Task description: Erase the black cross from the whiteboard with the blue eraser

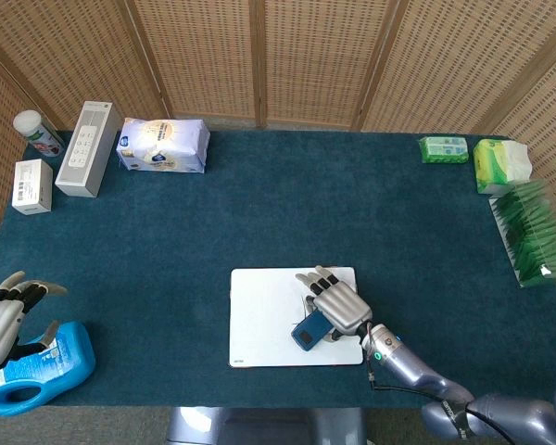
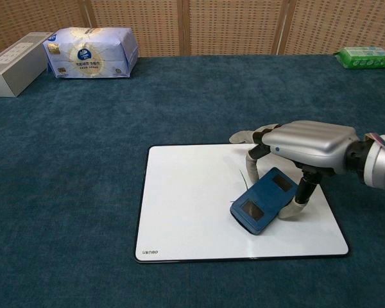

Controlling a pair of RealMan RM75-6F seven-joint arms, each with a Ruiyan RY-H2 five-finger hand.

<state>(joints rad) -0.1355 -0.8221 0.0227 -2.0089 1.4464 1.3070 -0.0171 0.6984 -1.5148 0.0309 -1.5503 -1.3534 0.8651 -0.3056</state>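
Observation:
The whiteboard (image 1: 259, 320) (image 2: 186, 205) lies flat near the table's front edge. My right hand (image 1: 338, 308) (image 2: 305, 144) holds the blue eraser (image 1: 311, 330) (image 2: 262, 200) tilted, its lower end down on the board where the black cross is drawn. Only a short black stroke (image 2: 242, 176) shows above the eraser; the rest of the cross is hidden under eraser and hand. My left hand (image 1: 2, 315) hovers at the far left with fingers spread, holding nothing; the chest view does not show it.
A blue detergent bottle (image 1: 39, 366) lies just below my left hand. A tissue pack (image 1: 162, 146) (image 2: 91, 43), a grey box (image 1: 88, 148) (image 2: 16, 56), a white box (image 1: 32, 185) and a can (image 1: 37, 133) stand back left. Green packs (image 1: 443, 149) (image 2: 364, 57) and a green rack (image 1: 530, 232) sit at the right.

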